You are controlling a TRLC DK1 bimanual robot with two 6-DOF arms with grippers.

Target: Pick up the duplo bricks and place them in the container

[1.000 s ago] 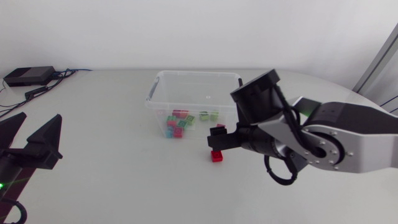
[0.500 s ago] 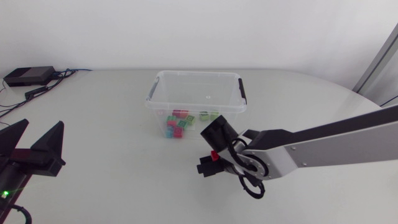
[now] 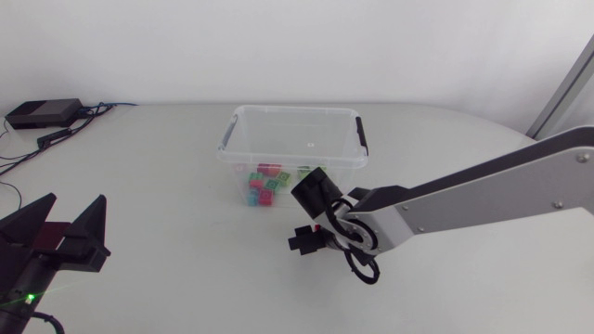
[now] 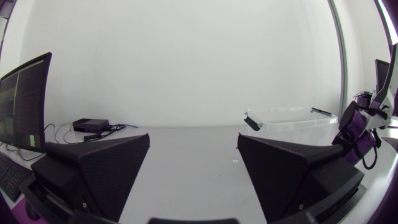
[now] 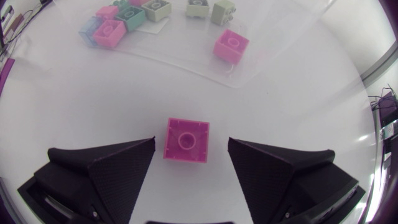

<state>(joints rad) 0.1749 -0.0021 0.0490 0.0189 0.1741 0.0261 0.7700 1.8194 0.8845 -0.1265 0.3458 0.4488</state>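
**A:** Looking down from above, where do we stand?

**B:** Our right gripper [image 3: 304, 243] hangs low over the white table [image 3: 167, 186], just on the near side of the clear plastic container with black clips [image 3: 295, 119]. The small red square duplo brick [image 3: 318, 229] shows only as a sliver beneath the wrist. Several coloured bricks [image 3: 269, 181] lie inside the container. Our left gripper [image 3: 72, 209] rests at the near left, well apart from all this. It is spread wide and holds nothing.

**A:** And the left wrist view?

**B:** We look across the table between those wide fingers. The container [image 4: 292, 117] stands far off to the right, with our right arm [image 4: 360, 134] beside it. We have nothing to do on that side.

**A:** Then the right wrist view decides it.

**B:** Yes. The brick [image 5: 186, 140] lies flat, hollow side up, between our spread fingers and touches neither. The gaps on both sides look about equal, and its walls seem nearly square to the pads, turned only slightly. We judge the step in hand to be the grasp. We should settle straight down until the pads flank the brick's walls, then close evenly so that neither finger shoves it aside. We should lift only once both pads bear on it, and high enough to clear the container's near wall just ahead.
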